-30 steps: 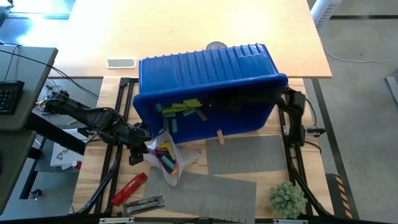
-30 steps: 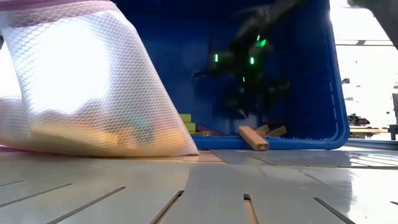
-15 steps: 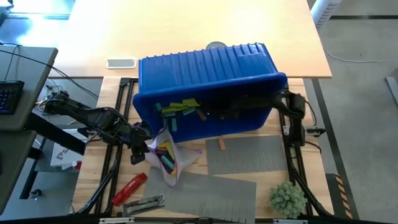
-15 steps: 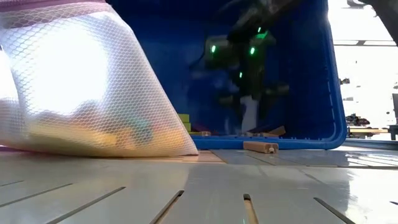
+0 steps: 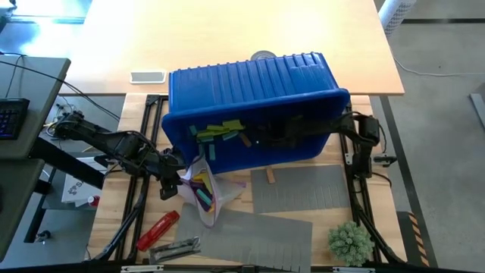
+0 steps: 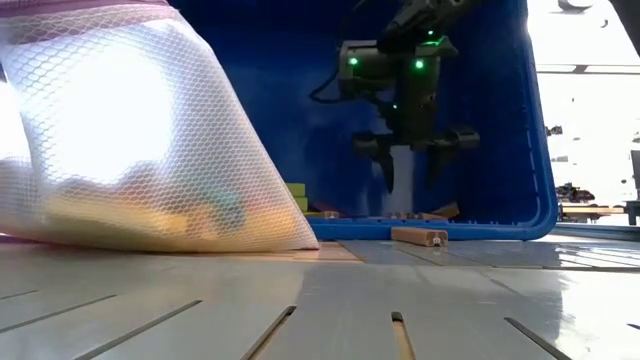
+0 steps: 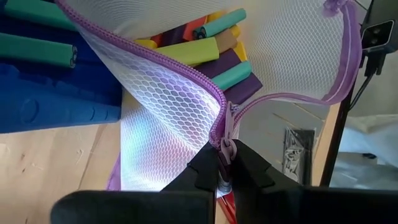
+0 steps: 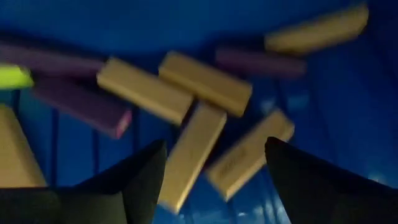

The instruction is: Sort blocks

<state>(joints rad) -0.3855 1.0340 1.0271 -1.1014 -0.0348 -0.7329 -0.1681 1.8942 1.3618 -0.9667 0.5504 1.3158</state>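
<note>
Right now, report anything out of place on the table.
One tan block lies alone on the grey mat, outside the tipped blue bin that holds the others. The open right gripper hangs empty inside that bin.

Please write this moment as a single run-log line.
left pincer: shut on mesh bag zipper | right pincer: open, empty, inside blue bin over tan blocks | one tan block on mat

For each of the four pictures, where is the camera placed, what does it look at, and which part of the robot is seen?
High: above, looking down; both arms, blue bin.
Low: table level; mesh bag, right gripper open inside the bin.
Left wrist: left gripper shut on the bag's zipper pull.
Right wrist: own fingers over tan blocks.
Shared: bag in high, low, left wrist.
</note>
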